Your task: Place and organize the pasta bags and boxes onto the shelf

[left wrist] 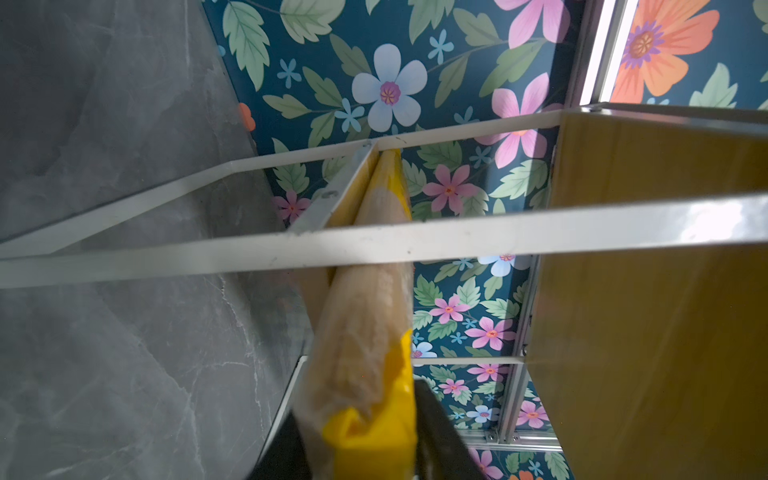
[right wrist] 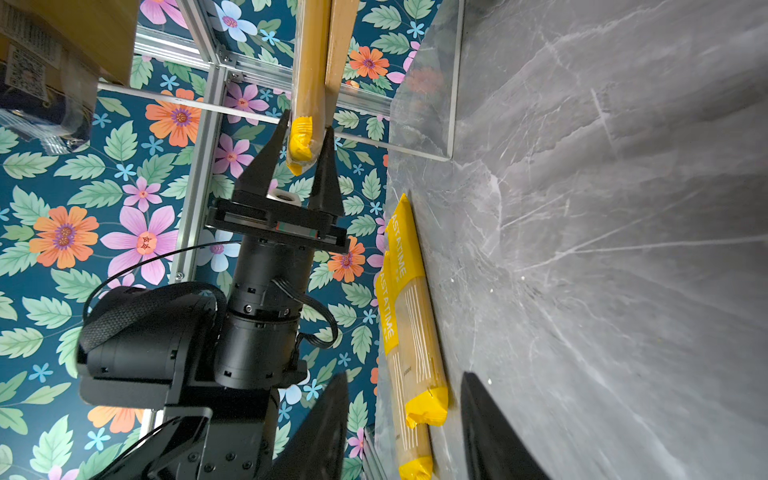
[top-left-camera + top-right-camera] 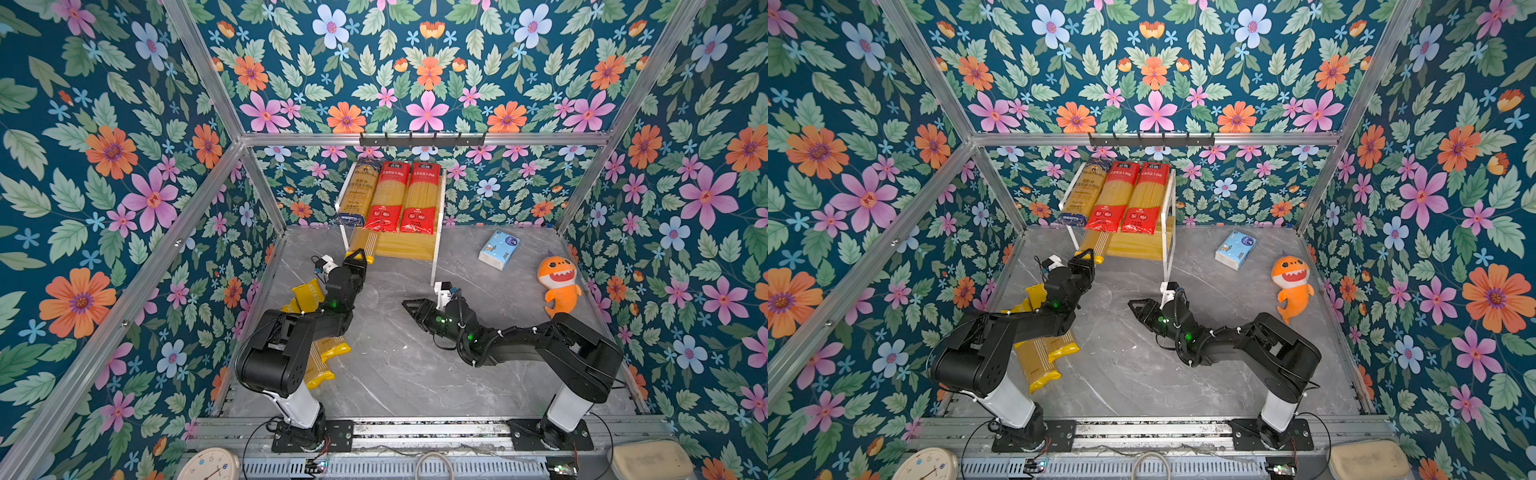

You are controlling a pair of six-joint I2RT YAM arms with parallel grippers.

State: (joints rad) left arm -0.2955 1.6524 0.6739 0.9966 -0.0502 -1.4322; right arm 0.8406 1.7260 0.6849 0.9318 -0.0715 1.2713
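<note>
The shelf [image 3: 436, 249] stands at the back wall. Its top board carries a navy pasta pack [image 3: 357, 191] and two red ones [image 3: 388, 195] side by side. A yellow pasta pack [image 3: 363, 241] lies along the left side of the lower board [image 3: 405, 247]. My left gripper [image 3: 359, 253] is opening around its near end [image 1: 374, 432], seen also in the right wrist view [image 2: 301, 143]. Two more yellow packs [image 3: 324, 357] lie on the table, partly hidden under my left arm. My right gripper [image 3: 409, 307] hangs open and empty over the table's middle.
A blue-and-white tissue pack [image 3: 498, 249] and an orange shark plush [image 3: 559, 286] lie at the back right. A black hook rail [image 3: 422, 139] runs above the shelf. The shelf's white front leg [image 3: 434, 266] stands just beyond my right gripper.
</note>
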